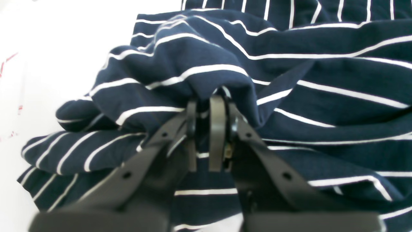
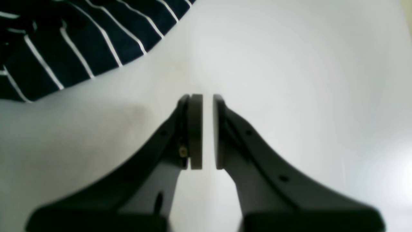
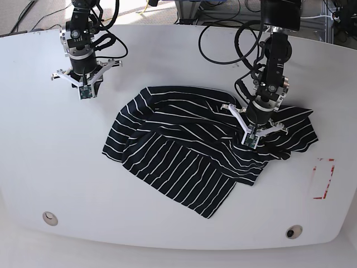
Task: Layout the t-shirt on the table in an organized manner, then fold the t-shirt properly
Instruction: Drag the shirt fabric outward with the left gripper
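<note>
The t-shirt, dark navy with thin white stripes, lies crumpled and partly spread across the middle and right of the white table. My left gripper stands on its rumpled right part. In the left wrist view the left gripper is shut, with a bunched fold of the t-shirt pinched at its tips. My right gripper hovers over bare table at the far left, apart from the cloth. In the right wrist view the right gripper is shut with nothing between its pads, and the t-shirt shows at top left.
A red-outlined rectangle mark sits near the table's right edge, just past the shirt. Two small round fittings lie near the front edge. Cables hang behind the left arm at the table's far side.
</note>
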